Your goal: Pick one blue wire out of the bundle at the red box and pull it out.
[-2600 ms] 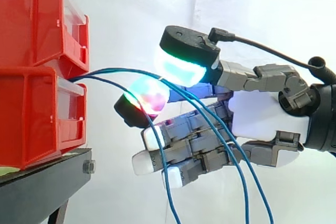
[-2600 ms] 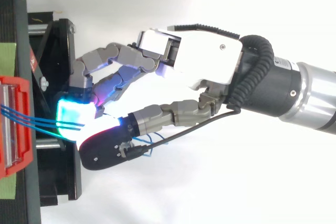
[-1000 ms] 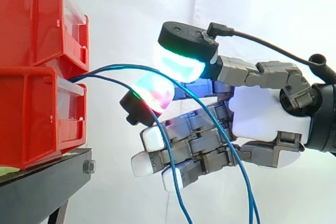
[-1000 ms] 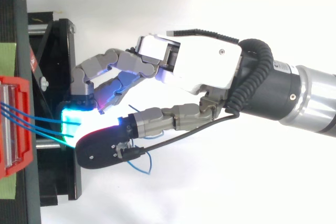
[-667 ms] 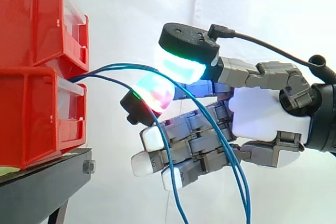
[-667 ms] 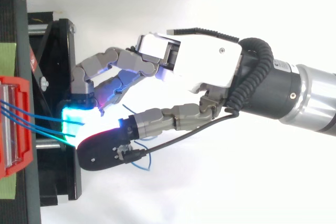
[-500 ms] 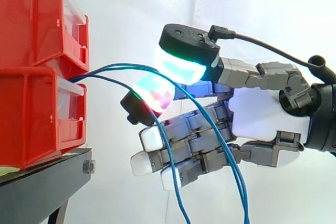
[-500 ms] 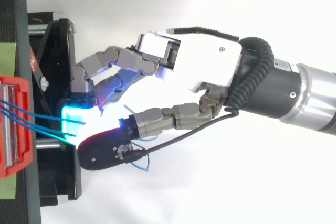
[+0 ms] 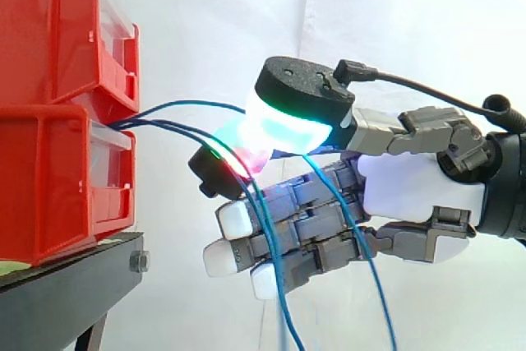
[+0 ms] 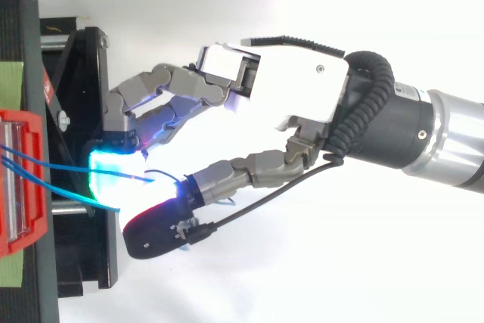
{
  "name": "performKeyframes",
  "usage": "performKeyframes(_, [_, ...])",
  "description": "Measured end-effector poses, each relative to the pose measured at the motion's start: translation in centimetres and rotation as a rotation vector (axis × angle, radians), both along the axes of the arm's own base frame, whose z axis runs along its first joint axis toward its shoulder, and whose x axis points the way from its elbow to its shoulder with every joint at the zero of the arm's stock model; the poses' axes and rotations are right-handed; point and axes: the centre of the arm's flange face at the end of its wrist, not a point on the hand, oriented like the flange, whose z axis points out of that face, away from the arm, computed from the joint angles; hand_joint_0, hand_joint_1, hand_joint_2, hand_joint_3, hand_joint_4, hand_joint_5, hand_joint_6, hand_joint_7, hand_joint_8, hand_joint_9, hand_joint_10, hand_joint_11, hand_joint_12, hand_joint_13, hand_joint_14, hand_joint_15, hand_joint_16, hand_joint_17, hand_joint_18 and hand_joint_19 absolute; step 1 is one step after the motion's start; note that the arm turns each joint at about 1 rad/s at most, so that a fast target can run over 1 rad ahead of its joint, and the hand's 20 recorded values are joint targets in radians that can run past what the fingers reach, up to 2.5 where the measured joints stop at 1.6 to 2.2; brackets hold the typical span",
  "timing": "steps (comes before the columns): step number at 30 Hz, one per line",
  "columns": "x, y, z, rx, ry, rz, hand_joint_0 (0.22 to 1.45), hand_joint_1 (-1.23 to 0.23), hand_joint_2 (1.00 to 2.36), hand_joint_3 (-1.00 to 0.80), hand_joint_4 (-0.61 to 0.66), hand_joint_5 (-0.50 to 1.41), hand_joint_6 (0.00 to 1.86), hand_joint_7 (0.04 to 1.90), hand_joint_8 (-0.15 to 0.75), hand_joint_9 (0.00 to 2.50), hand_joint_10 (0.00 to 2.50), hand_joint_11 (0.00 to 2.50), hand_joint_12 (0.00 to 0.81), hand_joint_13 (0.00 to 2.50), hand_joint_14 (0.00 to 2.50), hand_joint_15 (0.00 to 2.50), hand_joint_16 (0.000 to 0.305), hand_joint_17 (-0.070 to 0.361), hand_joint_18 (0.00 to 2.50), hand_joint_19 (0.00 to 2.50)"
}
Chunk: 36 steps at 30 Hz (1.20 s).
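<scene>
hand (image 9: 411, 187) pinched on one blue wire (image 9: 197, 105) near red box (image 9: 49, 187) | risk: other blue wires (image 9: 279, 306) draped over fingers (image 9: 288, 228), may drag out too

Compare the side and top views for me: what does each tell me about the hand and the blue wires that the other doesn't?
Side view: two red bins stacked on the black stand; the blue wires leave the lower bin, one passing between the two meeting glowing pads of the hand, then hang down across the other fingers. Top view: the wires' sideways spread at the bin, green tape on the stand, the silver arm segment behind the wrist. Both: the hand shut on one wire close to the bin.
</scene>
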Motion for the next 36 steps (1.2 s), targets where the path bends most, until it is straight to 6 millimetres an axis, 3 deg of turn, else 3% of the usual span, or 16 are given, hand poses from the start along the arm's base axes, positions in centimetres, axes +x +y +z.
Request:
performKeyframes(3, [0.00, -0.01, 0.00, 0.000, 0.000, 0.000, 0.66, -0.60, 1.01, -0.40, 0.30, -0.24, 0.84, 0.94, 0.367, 0.63, 0.01, 0.57, 0.466, 0.70, 0.01, 0.37, 0.061, 0.138, 0.73, 0.42])
performKeyframes(5, [0.00, -0.01, -0.01, 0.000, 0.000, 0.000, 0.56, -0.49, 1.00, -0.47, 0.30, -0.23, 0.81, 0.93, 0.380, 0.63, 0.02, 0.56, 0.478, 0.69, 0.01, 0.37, 0.064, 0.144, 0.72, 0.45])
performKeyframes(8, [0.00, -0.01, -0.01, 0.000, 0.000, 0.000, 0.52, -0.36, 1.00, -0.50, 0.30, -0.20, 0.77, 0.99, 0.398, 0.67, 0.01, 0.55, 0.495, 0.70, 0.01, 0.38, 0.067, 0.150, 0.74, 0.46])
performKeyframes(12, [0.00, -0.01, -0.02, 0.000, 0.000, 0.000, 0.52, -0.30, 1.00, -0.50, 0.28, -0.18, 0.74, 1.03, 0.403, 0.70, 0.01, 0.54, 0.500, 0.71, 0.01, 0.38, 0.067, 0.151, 0.74, 0.46])
performKeyframes(20, [0.00, -0.01, -0.02, 0.000, 0.001, 0.000, 0.58, -0.51, 1.01, -0.33, 0.26, -0.18, 0.81, 1.06, 0.391, 0.75, 0.02, 0.56, 0.478, 0.71, 0.01, 0.38, 0.062, 0.139, 0.74, 0.48])
performKeyframes(36, [0.04, 0.03, 0.03, 0.001, -0.004, 0.000, 0.58, -0.64, 1.02, -0.08, 0.26, -0.15, 0.87, 1.09, 0.423, 0.86, 0.02, 0.62, 0.502, 0.76, 0.01, 0.38, 0.067, 0.150, 0.81, 0.43])
